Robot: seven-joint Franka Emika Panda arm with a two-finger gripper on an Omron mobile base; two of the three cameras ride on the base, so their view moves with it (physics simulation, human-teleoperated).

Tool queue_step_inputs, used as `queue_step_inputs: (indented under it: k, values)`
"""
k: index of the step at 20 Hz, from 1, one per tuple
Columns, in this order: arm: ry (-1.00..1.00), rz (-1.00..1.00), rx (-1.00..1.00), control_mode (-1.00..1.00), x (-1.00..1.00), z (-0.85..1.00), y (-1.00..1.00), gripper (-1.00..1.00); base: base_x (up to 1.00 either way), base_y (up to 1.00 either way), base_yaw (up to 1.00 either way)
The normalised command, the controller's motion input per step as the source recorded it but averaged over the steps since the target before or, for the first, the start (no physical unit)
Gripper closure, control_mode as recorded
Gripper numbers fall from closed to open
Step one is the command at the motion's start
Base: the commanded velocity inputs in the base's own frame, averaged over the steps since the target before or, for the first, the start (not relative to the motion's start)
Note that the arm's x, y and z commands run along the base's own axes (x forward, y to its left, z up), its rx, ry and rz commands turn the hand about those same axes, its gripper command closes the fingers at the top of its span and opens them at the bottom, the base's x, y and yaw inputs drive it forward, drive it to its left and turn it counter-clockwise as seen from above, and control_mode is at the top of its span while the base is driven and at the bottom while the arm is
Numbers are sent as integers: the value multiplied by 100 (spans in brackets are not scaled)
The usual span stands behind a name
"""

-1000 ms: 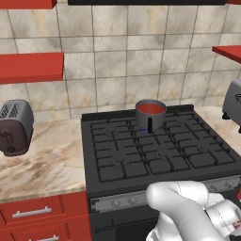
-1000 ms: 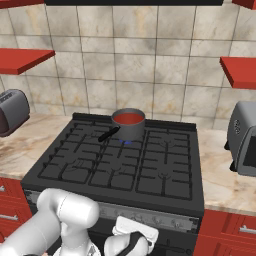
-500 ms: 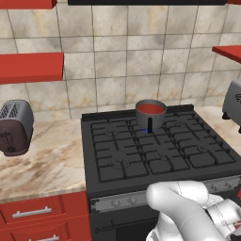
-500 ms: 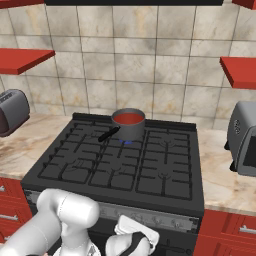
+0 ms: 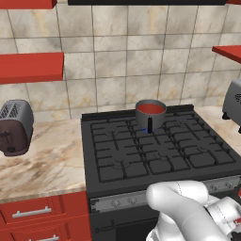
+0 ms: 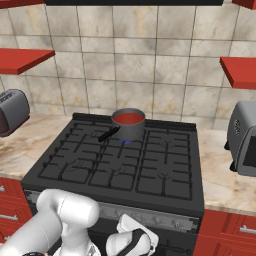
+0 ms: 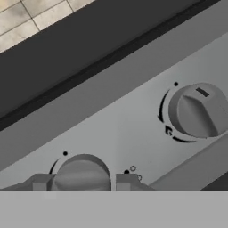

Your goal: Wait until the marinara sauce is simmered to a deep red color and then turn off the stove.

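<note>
The marinara sauce (image 5: 150,108) (image 6: 128,118) is a smooth deep red disc in a small grey saucepan (image 5: 151,118) (image 6: 129,131) on a back burner of the black stove (image 5: 141,157) (image 6: 125,167). In the hand view my gripper (image 7: 84,181) is at the stove's grey front strip (image 7: 133,124). Its dark fingertips (image 7: 42,181) sit close against both sides of a round grey knob (image 7: 82,173). A second knob (image 7: 198,111) is up and to the right on the strip. My white arm hangs low in front of the stove.
A dark toaster (image 5: 14,127) (image 6: 11,111) stands on the marble counter left of the stove. A grey appliance (image 6: 242,137) (image 5: 233,99) stands on the right counter. Red drawers (image 5: 33,214) flank the stove below, and red shelves (image 5: 30,66) hang on the tiled wall.
My hand below the stove front has turned slightly. The pan, the sauce and the base views look the same.
</note>
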Motion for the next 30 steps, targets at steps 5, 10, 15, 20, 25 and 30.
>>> queue_step_inputs:
  k: [5,10,15,20,25,30]
  values:
    - [5,-4,17,-100,0,0,-2,100,0,0,0]
    - [3,-4,19,-100,0,1,-8,100,0,0,0]
    - [0,-3,19,-100,0,1,-12,100,0,0,0]
    - [0,-2,20,-100,0,4,-13,100,0,0,0]
    - [0,-3,25,-100,0,10,-20,100,0,0,0]
    - [0,-4,29,-100,0,15,-28,100,0,0,0]
